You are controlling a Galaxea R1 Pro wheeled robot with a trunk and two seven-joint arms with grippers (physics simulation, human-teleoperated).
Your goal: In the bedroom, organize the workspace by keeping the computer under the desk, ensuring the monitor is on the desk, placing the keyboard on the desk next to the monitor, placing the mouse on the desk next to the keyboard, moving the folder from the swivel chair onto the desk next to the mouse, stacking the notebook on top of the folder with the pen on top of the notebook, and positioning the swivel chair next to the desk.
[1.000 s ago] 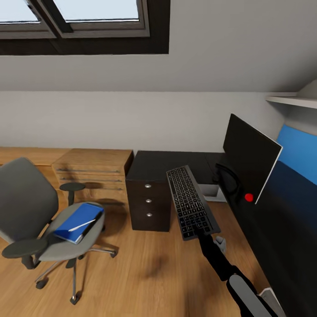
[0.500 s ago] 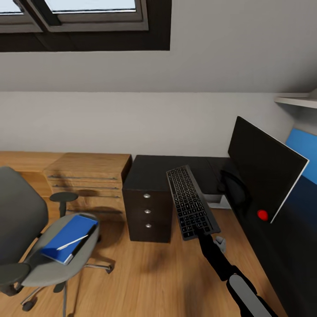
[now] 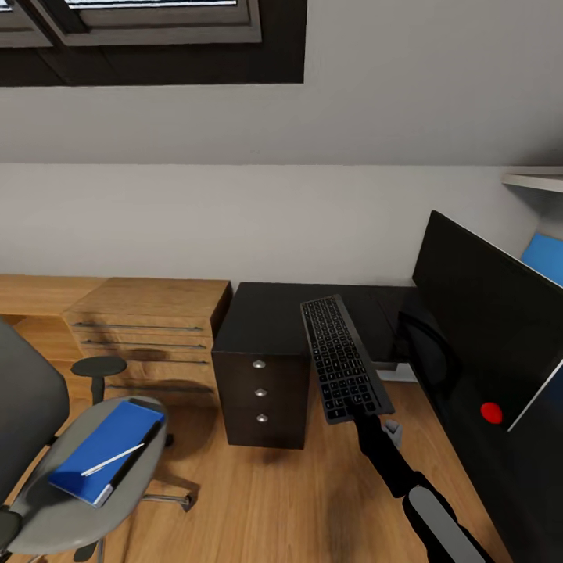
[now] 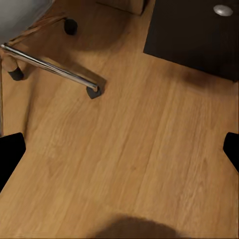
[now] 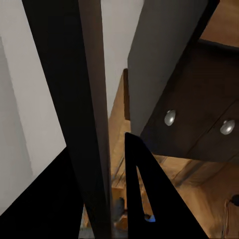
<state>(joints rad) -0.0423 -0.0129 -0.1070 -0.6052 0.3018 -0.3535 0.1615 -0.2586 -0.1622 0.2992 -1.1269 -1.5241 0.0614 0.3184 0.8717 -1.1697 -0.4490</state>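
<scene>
I'm looking at a light-wood chest [image 3: 148, 328] with long bar handles sitting on the wood floor [image 3: 266, 500]; a skylight window [image 3: 141, 23] is showing high above the chest, a white shelf [image 3: 536, 180] far to its right.

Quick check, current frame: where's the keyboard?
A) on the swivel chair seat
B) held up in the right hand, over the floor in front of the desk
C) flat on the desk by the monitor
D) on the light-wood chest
B: the keyboard is gripped at its near end by the right hand and hangs in the air in front of the desk, not resting on anything.
</scene>
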